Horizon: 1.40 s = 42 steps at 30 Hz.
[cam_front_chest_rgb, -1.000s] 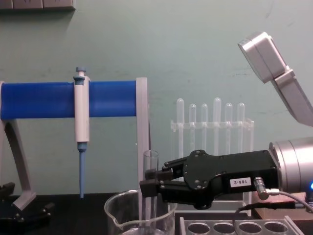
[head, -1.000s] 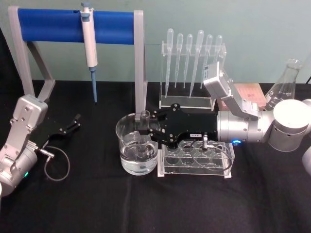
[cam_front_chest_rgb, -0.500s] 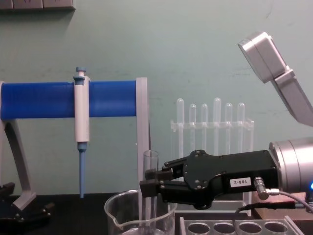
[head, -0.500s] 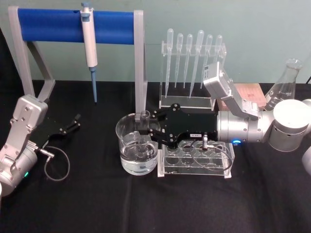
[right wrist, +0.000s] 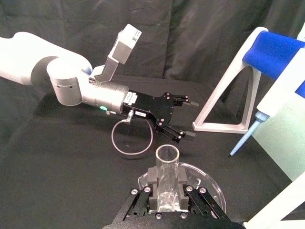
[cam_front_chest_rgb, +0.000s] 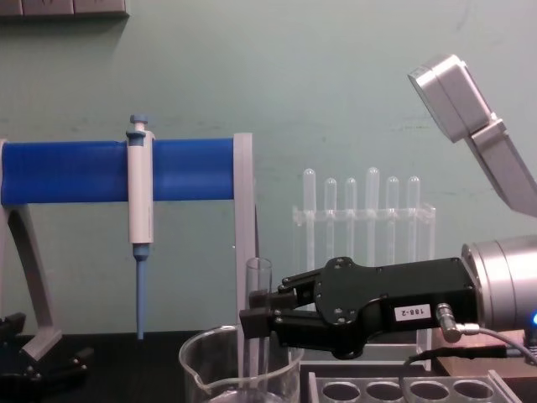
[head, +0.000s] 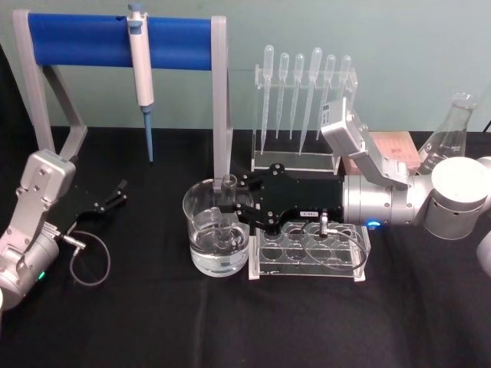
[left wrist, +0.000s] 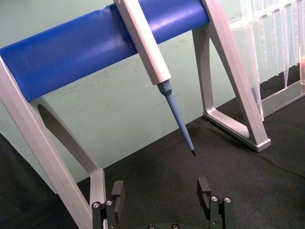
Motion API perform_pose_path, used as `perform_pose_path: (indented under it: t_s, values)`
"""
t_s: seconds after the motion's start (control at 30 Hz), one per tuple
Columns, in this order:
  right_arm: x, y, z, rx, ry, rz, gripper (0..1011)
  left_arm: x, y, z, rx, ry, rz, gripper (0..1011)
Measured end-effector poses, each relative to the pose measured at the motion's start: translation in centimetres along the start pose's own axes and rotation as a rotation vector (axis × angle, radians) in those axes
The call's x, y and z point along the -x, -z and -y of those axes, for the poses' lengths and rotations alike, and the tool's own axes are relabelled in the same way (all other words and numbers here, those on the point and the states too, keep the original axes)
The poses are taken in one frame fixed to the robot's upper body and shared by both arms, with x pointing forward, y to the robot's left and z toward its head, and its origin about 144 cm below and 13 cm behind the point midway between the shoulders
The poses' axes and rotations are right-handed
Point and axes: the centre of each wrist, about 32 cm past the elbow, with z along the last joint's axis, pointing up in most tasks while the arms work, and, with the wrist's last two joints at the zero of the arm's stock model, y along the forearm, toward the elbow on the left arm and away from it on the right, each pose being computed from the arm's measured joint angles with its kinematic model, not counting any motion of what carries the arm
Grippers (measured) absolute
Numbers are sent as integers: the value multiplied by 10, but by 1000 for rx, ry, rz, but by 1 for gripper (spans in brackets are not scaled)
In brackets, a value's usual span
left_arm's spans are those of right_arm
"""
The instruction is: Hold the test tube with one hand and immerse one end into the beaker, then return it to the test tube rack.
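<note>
Clear glass test tube, clear beaker, black right end effector, blue bar, black tablecloth

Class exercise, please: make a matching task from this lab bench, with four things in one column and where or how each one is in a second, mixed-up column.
Column A
1 test tube
2 beaker
3 pipette
4 left gripper

Column B
a open, low over the table at the left
b hanging on the blue bar
c beside the rack, at its left end
d upright in the right gripper, lower end in the beaker

Pairs: 1-d, 2-c, 3-b, 4-a
</note>
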Motion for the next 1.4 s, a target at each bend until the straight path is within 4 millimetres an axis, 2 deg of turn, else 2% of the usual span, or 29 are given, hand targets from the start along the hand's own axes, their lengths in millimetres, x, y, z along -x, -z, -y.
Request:
perform_pose_path:
  t_s: [0.27,0.5,0.8,1.23,1.4]
  values:
    - [0,0,0,1,0,2,238,0,0,0,0,0,0,1000]
    - [-3,-13,1,-1,-5,28,238,0,0,0,0,0,0,1000]
    - [-2,-46,8,-23,0,86,238,0,0,0,0,0,0,1000]
    - [3,-105,38,-96,25,170,238,0,0,0,0,0,0,1000]
    - [11,-112,51,-89,29,162,238,0,0,0,0,0,0,1000]
